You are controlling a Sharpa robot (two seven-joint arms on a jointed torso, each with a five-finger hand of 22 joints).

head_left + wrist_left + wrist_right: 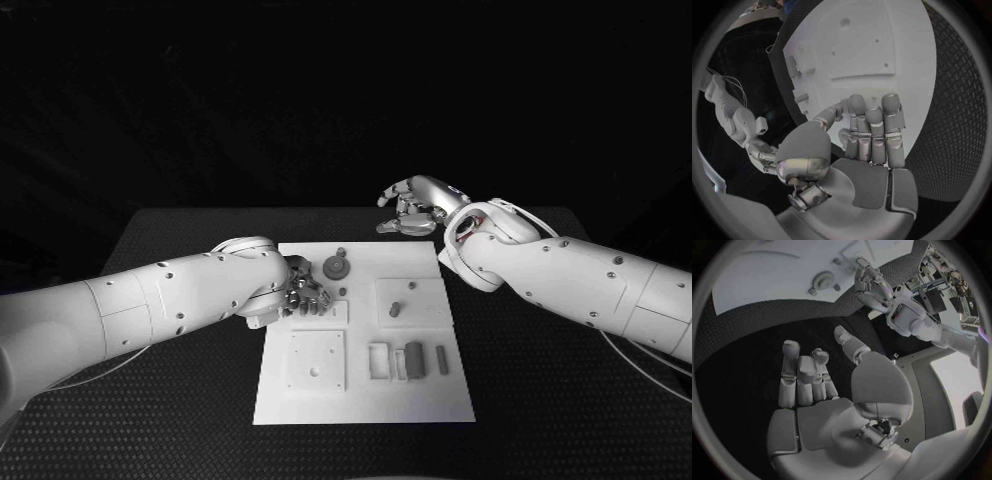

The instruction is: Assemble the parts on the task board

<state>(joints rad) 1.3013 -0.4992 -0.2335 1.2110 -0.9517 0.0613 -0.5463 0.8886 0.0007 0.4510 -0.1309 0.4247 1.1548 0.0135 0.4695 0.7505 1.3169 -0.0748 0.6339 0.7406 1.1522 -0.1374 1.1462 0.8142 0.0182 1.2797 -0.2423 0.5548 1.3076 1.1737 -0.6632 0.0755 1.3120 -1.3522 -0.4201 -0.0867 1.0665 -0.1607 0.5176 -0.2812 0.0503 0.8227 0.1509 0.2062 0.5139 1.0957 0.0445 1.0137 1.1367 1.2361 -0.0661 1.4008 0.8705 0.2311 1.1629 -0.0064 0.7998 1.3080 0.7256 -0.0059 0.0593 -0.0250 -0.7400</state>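
The left hand (299, 293) sits at the left edge of the task board (364, 410), low over its middle stretch. In the left wrist view its fingers (873, 135) are bent and pressed side by side with the thumb set apart, and nothing shows between them; whether the fingertips touch the board cannot be told.

On the board itself, a round gear-like part (335, 266) lies near the far edge, just beyond the left hand. Toward the board's right half, a small part (397, 308) rests on a raised square block, seemingly seated or half seated. Nearer the robot, two open rectangular frames, a thick cylinder and a thin bar lie side by side, and a square plate with holes on the board's near left looks unfilled.

The right hand (414, 205) hovers beyond the board's far right corner, over the black table (548, 400), well apart from every part. Its fingers (801, 375) are loosely extended, close together, and hold nothing.

Judged from this, the assembly is early: most parts look unplaced, and neither hand carries one
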